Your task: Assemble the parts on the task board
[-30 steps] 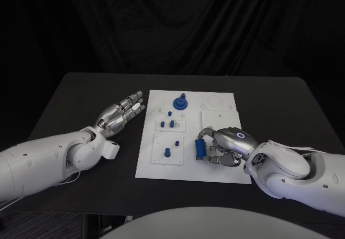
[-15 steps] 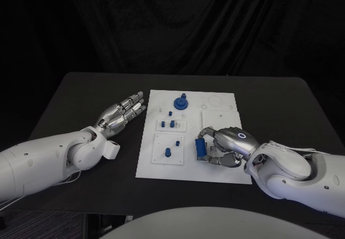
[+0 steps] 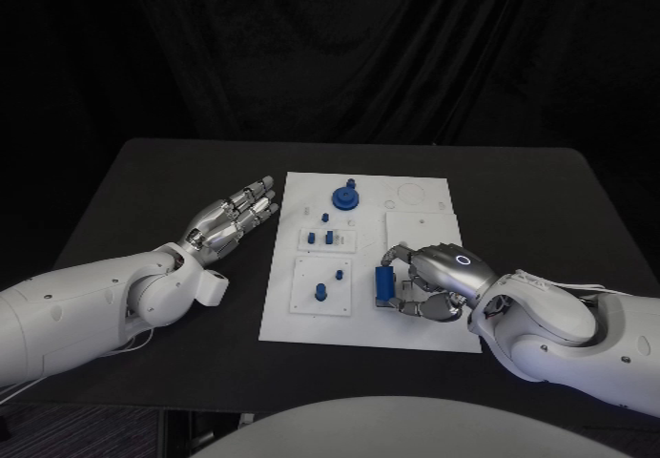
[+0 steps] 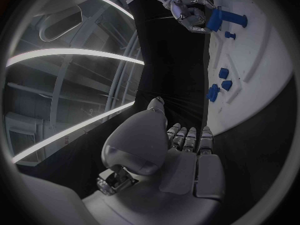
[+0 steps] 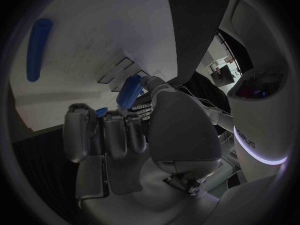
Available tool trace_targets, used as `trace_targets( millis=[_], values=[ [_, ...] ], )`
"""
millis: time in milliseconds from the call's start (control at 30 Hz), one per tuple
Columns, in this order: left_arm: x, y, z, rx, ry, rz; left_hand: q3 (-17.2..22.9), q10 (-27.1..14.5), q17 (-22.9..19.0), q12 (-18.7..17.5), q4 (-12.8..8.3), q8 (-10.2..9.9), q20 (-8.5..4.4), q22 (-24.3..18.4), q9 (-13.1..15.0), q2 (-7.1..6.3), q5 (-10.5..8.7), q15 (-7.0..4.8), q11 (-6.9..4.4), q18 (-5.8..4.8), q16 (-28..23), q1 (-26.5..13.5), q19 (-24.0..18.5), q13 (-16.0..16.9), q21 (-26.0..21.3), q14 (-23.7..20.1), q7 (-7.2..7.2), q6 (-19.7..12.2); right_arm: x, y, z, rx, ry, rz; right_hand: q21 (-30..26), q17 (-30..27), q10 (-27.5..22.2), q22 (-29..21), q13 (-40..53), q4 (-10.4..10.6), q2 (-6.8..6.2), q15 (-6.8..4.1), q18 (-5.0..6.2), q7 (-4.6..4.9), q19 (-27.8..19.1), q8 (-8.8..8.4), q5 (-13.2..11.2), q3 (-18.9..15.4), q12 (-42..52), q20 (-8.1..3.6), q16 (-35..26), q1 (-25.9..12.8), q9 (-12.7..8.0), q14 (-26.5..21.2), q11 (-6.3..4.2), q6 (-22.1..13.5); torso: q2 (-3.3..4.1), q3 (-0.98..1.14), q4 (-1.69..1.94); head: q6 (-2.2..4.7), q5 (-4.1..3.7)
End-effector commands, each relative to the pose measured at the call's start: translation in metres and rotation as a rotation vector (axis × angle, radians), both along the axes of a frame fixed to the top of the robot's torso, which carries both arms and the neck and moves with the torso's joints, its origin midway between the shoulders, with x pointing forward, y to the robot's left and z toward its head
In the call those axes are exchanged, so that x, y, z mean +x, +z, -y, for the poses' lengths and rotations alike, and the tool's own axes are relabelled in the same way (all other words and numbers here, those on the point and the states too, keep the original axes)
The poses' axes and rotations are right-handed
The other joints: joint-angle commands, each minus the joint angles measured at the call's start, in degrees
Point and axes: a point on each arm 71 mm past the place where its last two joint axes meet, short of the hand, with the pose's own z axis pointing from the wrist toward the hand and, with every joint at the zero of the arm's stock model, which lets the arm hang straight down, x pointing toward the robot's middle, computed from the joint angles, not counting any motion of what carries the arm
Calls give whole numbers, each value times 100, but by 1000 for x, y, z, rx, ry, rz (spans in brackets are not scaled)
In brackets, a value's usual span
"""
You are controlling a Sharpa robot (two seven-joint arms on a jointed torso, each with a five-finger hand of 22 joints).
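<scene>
The white task board (image 3: 413,324) lies in the middle of the black table. My right hand (image 3: 432,279) hovers above its right half, fingers curled round an oblong blue block (image 3: 382,282) held up above the board. In the right wrist view the blue block (image 5: 129,91) sits between the thumb and fingertips of the right hand (image 5: 125,130). My left hand (image 3: 234,218) is held open above the table just left of the board, holding nothing. A round blue part with a knob (image 3: 344,197) stands near the board's far edge.
Small blue pieces (image 3: 324,238) sit on an oblong plate at mid-board, and two blue pegs (image 3: 324,288) on the plate nearer me. Another elongated blue part (image 5: 37,49) lies on the board. Bare black table surrounds the board on both sides.
The right hand's fingers have shifted very slightly around the blue block. The left arm and the other parts have not moved.
</scene>
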Motion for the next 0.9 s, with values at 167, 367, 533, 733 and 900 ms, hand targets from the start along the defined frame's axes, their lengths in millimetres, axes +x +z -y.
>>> trace_targets(
  millis=[167,367,533,733,900],
  values=[
    [-1,0,2,-13,-15,-2,14,11,-8,-38,-17,4,67,11,2,16,30,58,50,63,-21,17,16,-6,7,-2,39,-12,-3,-1,2,-23,-19,-15,4,513,587,1224,1510,58,-3,34,29,-198,316,16,105,5,16,58,-35,-171,-51,402,54,440,-2,2,-13,0,33],
    [-1,0,1,-11,-13,-3,13,12,-8,-38,-17,4,75,12,2,16,30,64,50,65,-21,16,18,-5,9,-2,40,-14,-7,3,3,-12,-21,-12,16,517,587,1229,1510,80,0,36,27,-202,322,4,177,6,16,60,-34,-225,-78,403,54,527,1,3,-7,0,27],
    [-1,0,0,-11,-12,-3,13,12,-8,-38,-16,4,86,15,2,16,30,70,53,68,-21,14,20,-5,11,-2,42,-12,-9,4,5,-5,-27,-9,30,515,587,1233,1510,97,-3,36,23,-201,328,-13,202,2,16,61,-36,-262,-96,403,56,557,1,6,-1,0,12],
    [-1,-1,0,-10,-12,-4,12,12,-8,-38,-15,4,92,16,2,17,30,73,54,71,-21,12,21,-5,11,-2,43,-14,-8,4,6,8,-38,-17,30,510,587,1233,1510,151,45,45,23,-191,330,-90,285,29,16,67,-38,-335,-157,403,68,596,-5,6,-10,0,26],
    [-1,-1,0,-10,-12,-5,12,13,-8,-38,-11,3,105,18,2,21,28,79,58,77,-21,7,24,-5,13,-2,45,-15,-8,4,6,8,-38,-26,24,507,587,1232,1510,167,55,57,24,-174,331,-247,455,82,16,77,-40,-366,-256,402,82,594,-7,6,-22,0,56]
  ],
)
